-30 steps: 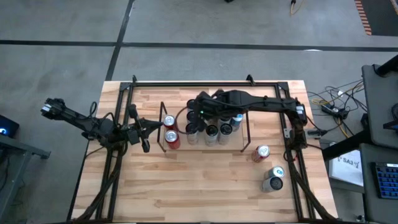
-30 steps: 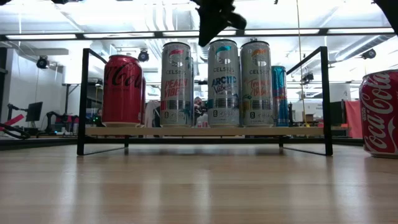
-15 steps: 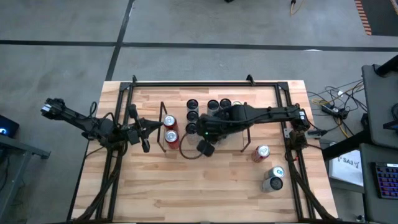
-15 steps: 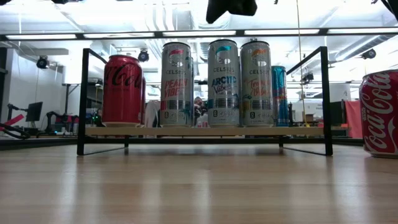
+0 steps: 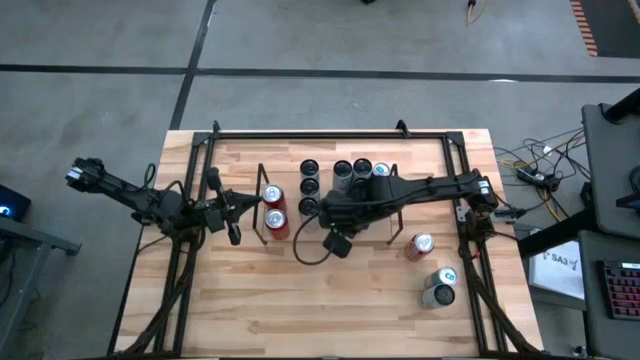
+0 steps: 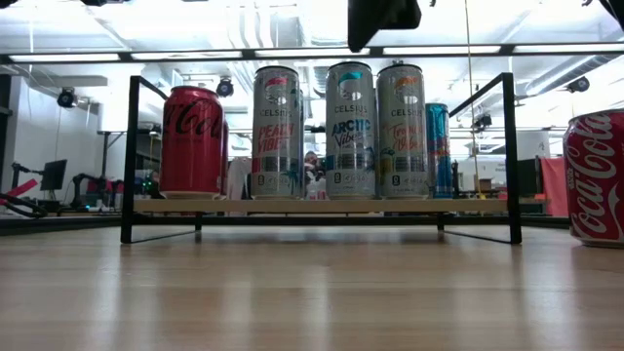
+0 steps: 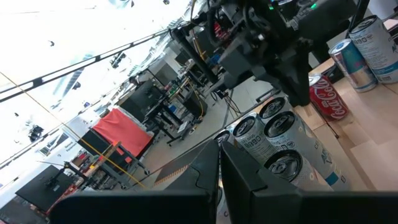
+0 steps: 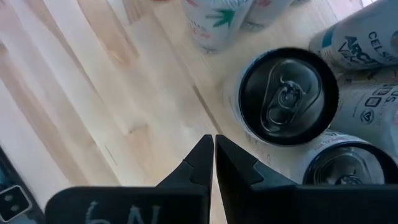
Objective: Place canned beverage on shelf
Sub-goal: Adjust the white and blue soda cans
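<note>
Currently the low black wire-frame shelf with a light wood base (image 6: 322, 207) sits mid-frame in the low view, on the light wood plank worktop (image 5: 330, 300). On it, left to right: a red Coca-Cola can (image 6: 192, 141), then three tall silver CELSIUS cans reading "PEACH VIBE" (image 6: 277, 132), "ARCTIC VIBE" (image 6: 351, 130) and a third with orange and teal print (image 6: 402, 130), label unreadable. A slim blue can (image 6: 439, 148) stands behind them; its writing is too small to read. Another red Coca-Cola can (image 6: 595, 175) stands on the worktop at the right edge, off the shelf. In the high view it is one of three loose cans lower right; the others are a blue-and-silver can and a silver can (image 5: 438, 290).

Right gripper (image 8: 214, 152): jaws pressed together, empty, over bare worktop just beside a dark-topped can (image 8: 287, 96). Versus a second ago, it has pulled off the can rows toward the front edge of the shelf; cans unchanged.

Left gripper (image 7: 219, 163): jaws pressed together, empty, parked left of the shelf, same spot.
</note>
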### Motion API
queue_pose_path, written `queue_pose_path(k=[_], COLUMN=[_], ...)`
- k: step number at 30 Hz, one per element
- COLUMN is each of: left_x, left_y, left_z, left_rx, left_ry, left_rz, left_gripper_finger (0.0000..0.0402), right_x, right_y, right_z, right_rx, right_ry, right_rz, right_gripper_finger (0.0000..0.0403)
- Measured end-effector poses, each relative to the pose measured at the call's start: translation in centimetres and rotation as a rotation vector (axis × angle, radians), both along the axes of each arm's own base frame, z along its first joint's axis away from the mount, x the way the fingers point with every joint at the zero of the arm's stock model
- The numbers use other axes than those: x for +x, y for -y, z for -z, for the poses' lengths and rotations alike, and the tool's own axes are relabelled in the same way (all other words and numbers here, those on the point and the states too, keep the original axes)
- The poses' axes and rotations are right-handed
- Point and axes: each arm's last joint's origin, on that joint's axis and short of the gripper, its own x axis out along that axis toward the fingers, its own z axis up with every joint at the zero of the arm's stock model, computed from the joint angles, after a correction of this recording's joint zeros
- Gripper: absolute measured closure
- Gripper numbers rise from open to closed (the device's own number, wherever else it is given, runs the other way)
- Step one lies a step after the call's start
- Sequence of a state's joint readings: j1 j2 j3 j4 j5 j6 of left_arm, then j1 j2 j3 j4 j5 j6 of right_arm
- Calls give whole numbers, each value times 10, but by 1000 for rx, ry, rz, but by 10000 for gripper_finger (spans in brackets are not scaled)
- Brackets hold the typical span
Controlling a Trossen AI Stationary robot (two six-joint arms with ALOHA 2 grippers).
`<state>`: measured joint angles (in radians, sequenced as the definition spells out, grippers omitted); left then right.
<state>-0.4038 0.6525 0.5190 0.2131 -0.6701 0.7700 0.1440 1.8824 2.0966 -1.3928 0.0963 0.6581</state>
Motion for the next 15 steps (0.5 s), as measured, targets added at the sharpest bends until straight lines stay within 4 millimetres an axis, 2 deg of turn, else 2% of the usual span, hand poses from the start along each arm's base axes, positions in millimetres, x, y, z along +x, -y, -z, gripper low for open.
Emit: queue_pose_path(k=[7,15], left_x=[0,0], left_y=[0,0], left_z=[0,0], left_rx=[0,0], left_ry=[0,0], left_rz=[0,0], left_gripper_finger=[402,402], right_x=[2,4], right_y=[3,16], right_z=[14,15], right_rx=[-12,-44], right_ry=[-41,-29], right_rz=[-14,36], right_gripper_finger=[394,394])
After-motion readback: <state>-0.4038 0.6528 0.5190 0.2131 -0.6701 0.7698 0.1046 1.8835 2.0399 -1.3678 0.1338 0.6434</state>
